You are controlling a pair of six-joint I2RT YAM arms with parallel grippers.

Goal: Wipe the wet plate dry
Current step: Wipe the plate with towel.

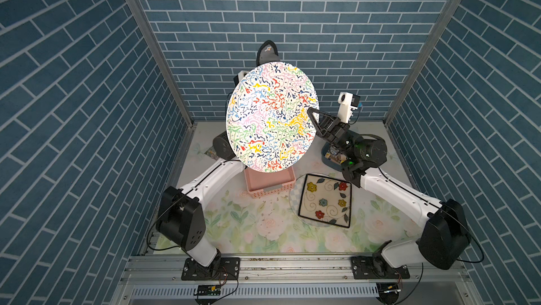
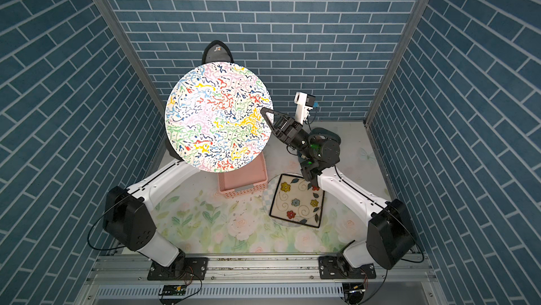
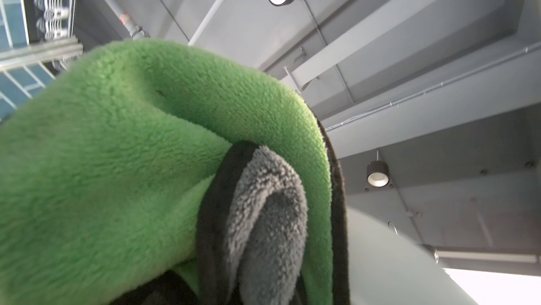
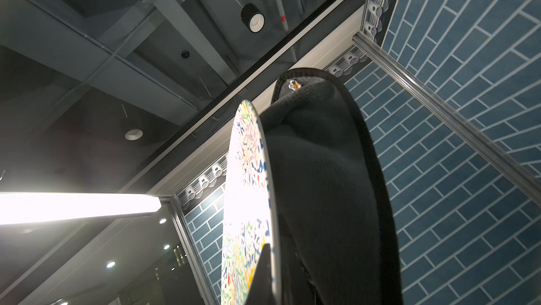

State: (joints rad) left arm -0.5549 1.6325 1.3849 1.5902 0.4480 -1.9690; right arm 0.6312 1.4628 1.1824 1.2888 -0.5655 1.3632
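Note:
A big round plate (image 1: 272,116) (image 2: 218,116) covered in coloured squiggles is held high above the table, tilted with its patterned face towards the top cameras. My right gripper (image 1: 312,116) (image 2: 265,114) (image 4: 273,277) is shut on the plate's right rim; the right wrist view shows the plate (image 4: 246,201) edge-on. A green and grey cloth (image 3: 117,157) with a black border lies against the plate's back, and its dark corner (image 1: 267,52) (image 2: 217,50) (image 4: 322,186) sticks out past the far rim. My left gripper is hidden behind the plate and under the cloth, shut on it.
On the floral table stand a pink basket (image 1: 269,185) (image 2: 243,183) below the plate, and a square flowered dish (image 1: 325,201) (image 2: 297,201) on a round checked plate (image 1: 295,198). A blue dish (image 1: 329,157) sits under the right wrist. Blue brick walls close in three sides.

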